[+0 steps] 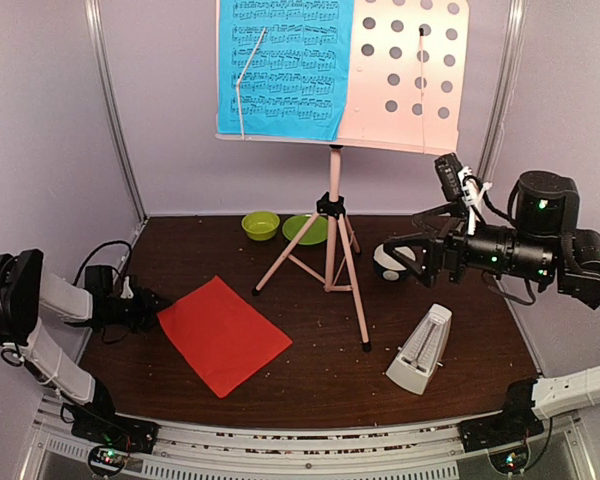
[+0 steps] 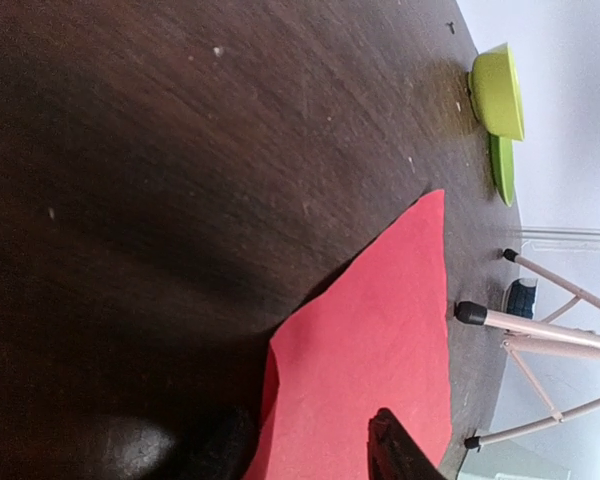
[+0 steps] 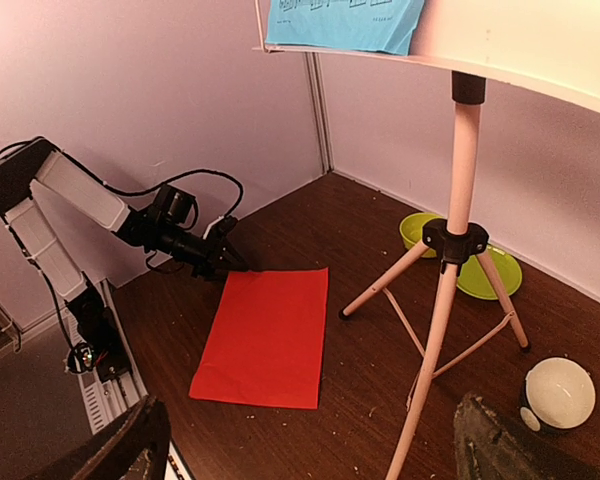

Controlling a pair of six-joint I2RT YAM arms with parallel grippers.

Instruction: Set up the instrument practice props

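The music stand (image 1: 333, 200) stands mid-table, with the blue sheet (image 1: 285, 65) on its desk. The right arm is stretched level beside it, the right gripper (image 1: 405, 258) with fingers wide apart. The left arm is low, the left gripper (image 1: 152, 303) with fingers apart at a corner of the flat red sheet (image 1: 223, 333). The metronome (image 1: 421, 350) stands front right.

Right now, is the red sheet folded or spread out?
Spread out: the red sheet lies unfolded on the table, one layer, with no crease visible.
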